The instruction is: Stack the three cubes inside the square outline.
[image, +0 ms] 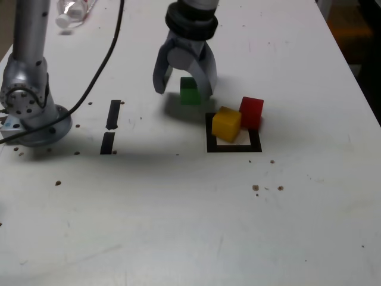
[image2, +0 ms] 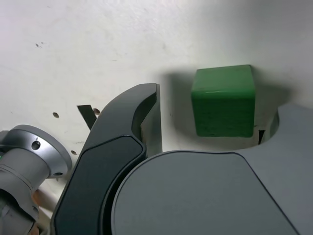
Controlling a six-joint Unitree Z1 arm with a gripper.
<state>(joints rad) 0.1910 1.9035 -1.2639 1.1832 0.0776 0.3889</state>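
The gripper [image: 183,83] stands spread around the green cube [image: 190,91], which may slide away if one finger touches first.

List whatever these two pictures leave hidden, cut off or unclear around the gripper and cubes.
- Exterior view: whether the gripper touches the green cube; one finger overlaps it.
- Wrist view: the second finger is cut off by the frame edge; the gripper body hides the table below the green cube.
- Exterior view: the square outline far side, hidden by the yellow cube and red cube.
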